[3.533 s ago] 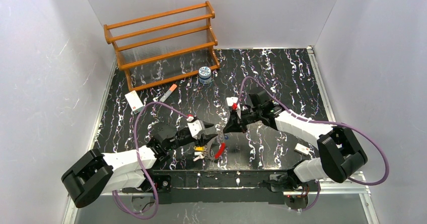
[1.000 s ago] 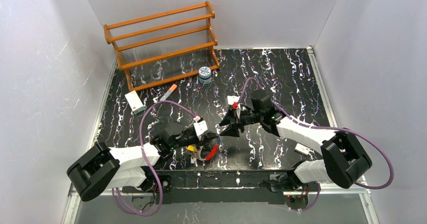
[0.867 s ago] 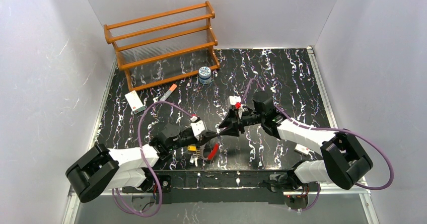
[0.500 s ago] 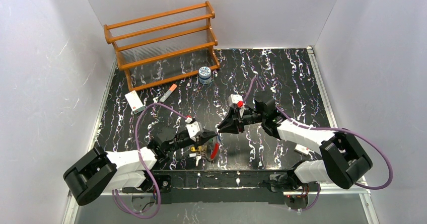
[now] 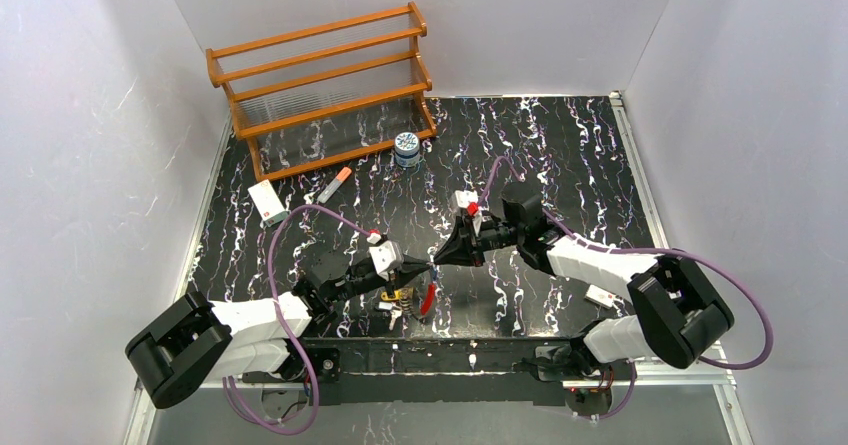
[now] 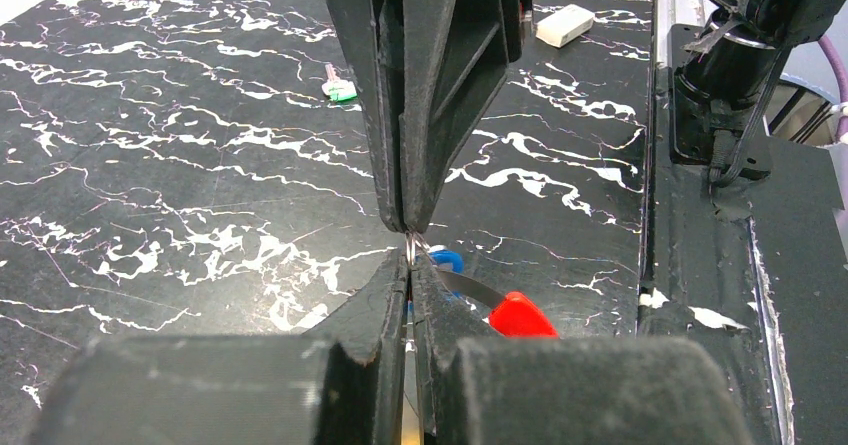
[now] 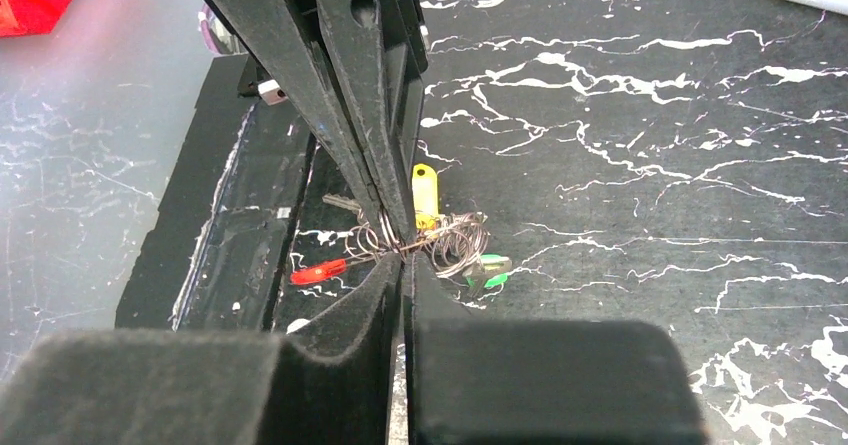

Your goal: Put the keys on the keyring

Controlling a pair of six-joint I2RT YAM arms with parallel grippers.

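Grippers meet tip to tip over near part of table. Left gripper pinched tight on keyring wire. Right gripper fingers pressed together on same wire from opposite side. Red section of keyring dangles beneath. Keys bunched just below left fingers: yellow head, blue head. Green key lies loose on table, well apart.

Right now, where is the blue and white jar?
In the top view the jar stands far back, beside the right foot of the wooden rack, right of the orange-tipped marker.
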